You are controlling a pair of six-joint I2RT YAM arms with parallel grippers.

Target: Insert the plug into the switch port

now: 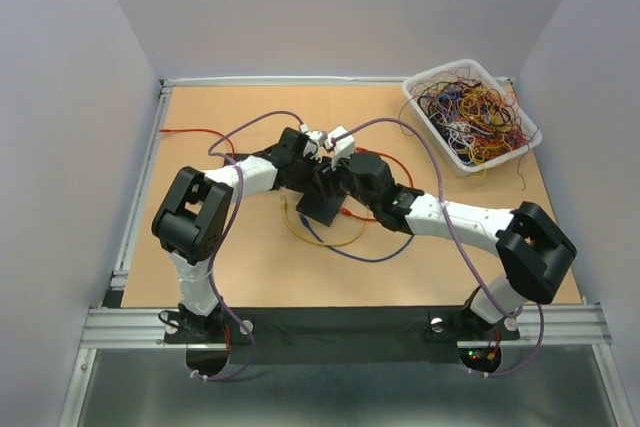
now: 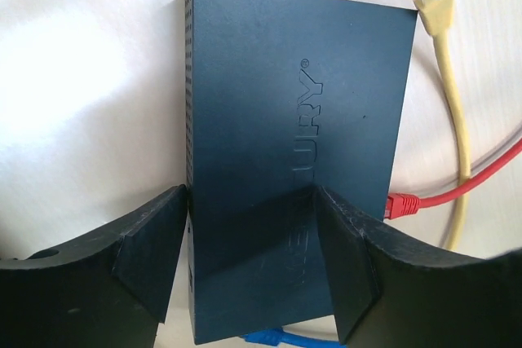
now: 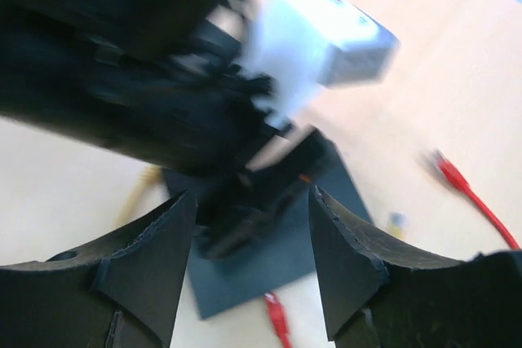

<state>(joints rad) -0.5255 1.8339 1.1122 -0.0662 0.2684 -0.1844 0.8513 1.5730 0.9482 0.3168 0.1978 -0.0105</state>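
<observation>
Tan worktop [image 1: 250, 277], boxed in by pale walls [image 1: 60, 97], has a metal rail [image 1: 138, 197] down its left edge. The left arm's elbow stands close to both, so there is little slack on that side.

Next, the left tool [image 2: 251, 197] straddles the near end of the switch [image 2: 269, 87], which lies mid-worktop. One of its fingers [image 2: 151, 250] sits against the switch's left side and the other overlaps its top; whether they pinch it I cannot tell.

On the switch's right side the red plug [image 2: 401, 204] butts nose-first into the housing, its cable trailing off right. It looks seated, but the port itself is hidden, so latching cannot be confirmed. A yellow cable [image 2: 453, 103] lies just beside it with a free end, and a blue cable [image 2: 273, 338] shows at the switch's near end.

The right tool [image 3: 253, 197] is spread wide and empty, clear of the plug. My reading is that insertion is done or nearly so. What is left is checking the seating and getting both arms away.

Both wrists crowd over the switch, and the left arm fills the space just ahead of the right tool. The open way out is back toward the bases, over loose cable loops. Farther right, bare worktop separates the right arm from the bin [image 1: 428, 127] of wires in the far corner.
</observation>
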